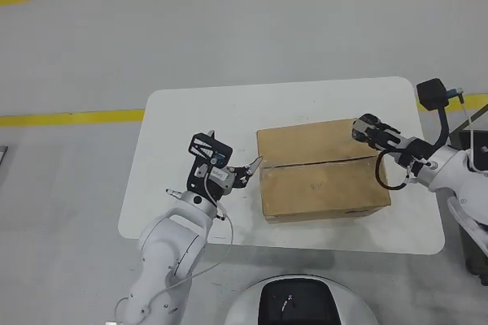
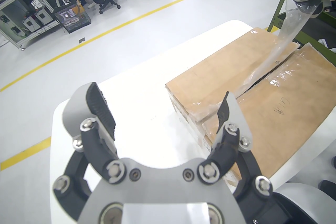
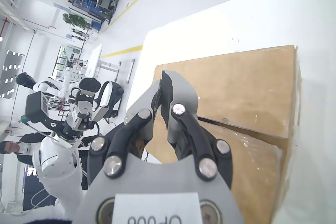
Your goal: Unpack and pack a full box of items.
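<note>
**At the box seam: tape half off, flaps down**

Nearest the robot, left pincer (image 2: 160, 93) sits low over the surface (image 1: 195, 122), just beside the box's short end. Its jaws are spread wide with nothing between them. The wrist is angled so the fingers point at the box.

Box (image 1: 321, 171) sits mid-surface, right of centre, long side across. Both top flaps lie flat and meet at the centre seam (image 1: 317, 163), which shows a thin gap.

My read on handling:
- Stiff cardboard, and full, so likely heavy. Don't lift it by a flap.
- Glossy tape remnants on top and at the end, so pads may slip there.
- Best hold for opening is a flap edge at the seam. For shifting the box, push or clamp on the side walls.

Farthest out, right pincer (image 1: 368, 127) is raised over the box's far right corner, forearm reaching in from the right. Its jaws are pinched together on a clear tape strip (image 2: 284, 40). The strip runs taut from the seam up to the pincer. It is thin, sticky film and could tear or snap back.
</note>
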Robot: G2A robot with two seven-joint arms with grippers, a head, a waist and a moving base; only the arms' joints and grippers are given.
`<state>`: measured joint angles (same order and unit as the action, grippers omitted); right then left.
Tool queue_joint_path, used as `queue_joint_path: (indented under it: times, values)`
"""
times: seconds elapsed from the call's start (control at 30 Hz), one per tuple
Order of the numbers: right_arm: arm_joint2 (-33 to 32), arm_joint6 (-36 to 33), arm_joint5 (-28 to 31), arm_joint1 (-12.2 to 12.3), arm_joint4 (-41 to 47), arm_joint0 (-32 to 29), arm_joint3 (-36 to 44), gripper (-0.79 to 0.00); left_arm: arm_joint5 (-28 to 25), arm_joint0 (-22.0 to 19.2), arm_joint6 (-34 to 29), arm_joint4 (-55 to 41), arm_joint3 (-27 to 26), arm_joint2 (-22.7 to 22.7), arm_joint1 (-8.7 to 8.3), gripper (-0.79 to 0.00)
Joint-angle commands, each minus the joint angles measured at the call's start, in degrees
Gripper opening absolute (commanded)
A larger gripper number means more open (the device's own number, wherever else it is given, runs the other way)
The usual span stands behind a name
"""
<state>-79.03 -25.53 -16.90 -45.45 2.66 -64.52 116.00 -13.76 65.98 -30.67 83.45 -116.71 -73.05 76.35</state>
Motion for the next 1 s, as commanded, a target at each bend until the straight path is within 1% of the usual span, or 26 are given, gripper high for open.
queue_joint_path:
  times: [0.0, 0.13, 0.17, 0.2, 0.23, 0.27, 0.3, 0.33, 0.63, 0.7, 0.77, 0.8, 0.83, 0.87, 0.9, 0.93, 0.97]
  values:
    - [-0.46, -0.26, 0.22, -0.03, 0.01, -1.05, 0.16, -0.785, -0.02, 0.0, 0.22, 0.27, 0.16, 0.27, -0.01, 0.0]
    - [-2.02, 0.28, 0.87, -0.11, 0.05, -3.02, 0.62, -0.785, 0.3, -0.02, 0.3, 0.82, 0.61, 0.88, -0.01, -0.009]
    - [-2.44, 0.5, 1.14, -0.14, 0.01, -3.5, 0.85, -0.785, 0.53, -0.04, 0.24, 0.85, 0.81, 1.02, 0.0, -0.065]
    - [-2.94, 1.19, 1.26, -0.15, -0.68, -3.99, 1.1, -0.785, 0.78, -0.1, 0.17, 0.87, 1.02, 1.16, 0.02, -0.194]
    - [-3.26, 1.6, 1.46, -0.16, -1.21, -4.55, 1.46, -0.785, 0.96, -0.16, 0.08, 0.94, 1.29, 1.32, 0.04, -0.28]
    - [-3.48, 1.59, 1.64, -0.18, -1.44, -5.11, 1.68, -0.785, 1.13, -0.25, 0.07, 0.89, 1.51, 1.48, 0.06, -0.231]
    - [-3.65, 1.35, 1.54, -0.24, -0.88, -5.66, 1.6, -0.785, 1.17, -0.32, -0.05, 0.83, 1.81, 1.68, 0.08, -0.212]
    - [-3.83, 1.11, 1.44, -0.28, -0.44, -5.88, 1.53, -0.785, 0.93, -0.44, -0.26, 0.84, 2.06, 1.89, 0.08, -0.003]
    - [-3.83, 1.11, 1.44, -0.28, -0.44, -5.88, 1.53, -0.785, 0.77, -0.5, -0.38, 0.94, 2.13, 1.95, 0.07, 0.0]
    - [-4.09, 2.53, 1.76, -0.37, -0.65, -6.15, 1.68, -0.785, 0.77, -0.5, -0.38, 0.94, 2.13, 1.95, 0.07, 0.0]
    - [-3.47, 3.53, 4.5, -0.49, -2.8, -7.33, 3.34, -0.785, 0.92, -0.13, 0.26, 0.98, 2.19, 1.92, 0.05, 0.0]
    - [-3.43, 5.5, 6.57, -0.62, -3.67, -7.97, 3.91, -0.785, 1.18, 0.18, 0.82, 0.93, 2.26, 1.91, 0.05, 0.0]
    - [-3.12, 6.81, 8.72, -0.74, -4.54, -8.89, 4.3, -0.785, 1.43, 0.32, 1.26, 0.92, 2.26, 1.95, 0.06, -0.326]
    - [-3.07, 8.97, 11.8, -0.87, -5.61, -9.7, 4.84, -0.785, 1.56, 0.34, 1.55, 1.05, 2.3, 2.11, 0.07, -0.477]
    - [-3.06, 11.16, 14.57, -0.99, -7.14, -10.8, 5.18, -0.785, 1.8, 0.31, 1.8, 1.14, 2.38, 2.28, 0.09, -0.653]
    - [-2.94, 12.55, 17.06, -1.06, -8.61, -12.0, 5.28, -0.785, 1.97, 0.25, 1.99, 1.25, 2.51, 2.47, 0.11, -0.773]
    - [-2.92, 13.47, 18.66, -1.14, -9.39, -13.04, 4.76, -0.785, 2.13, 0.15, 2.1, 1.34, 2.67, 2.68, 0.14, -0.785]
